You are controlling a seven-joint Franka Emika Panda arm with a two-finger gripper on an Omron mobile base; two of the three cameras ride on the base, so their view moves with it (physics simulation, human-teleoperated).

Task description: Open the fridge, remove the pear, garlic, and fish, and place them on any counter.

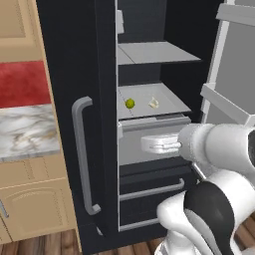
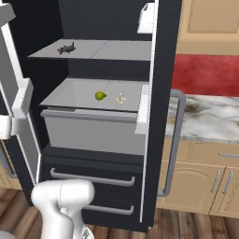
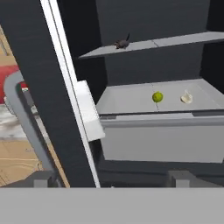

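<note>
I see the fridge (image 2: 163, 93) with its doors swung open. The pear (image 3: 157, 97) and the garlic (image 3: 187, 98) at its 3 o'clock rest on 1 middle shelf (image 3: 127, 98). The gripper (image 3: 113, 178) jaws stand wide apart, holding nothing.

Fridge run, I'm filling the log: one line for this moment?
fridge: both doors open | pear, garlic: middle shelf, apart | fish: shelf above | gripper: open, empty

Brown wood plank floor (image 2: 196, 226), light tan cabinets (image 1: 35, 209) (grey handles), red wall panel (image 2: 205, 74)
</note>
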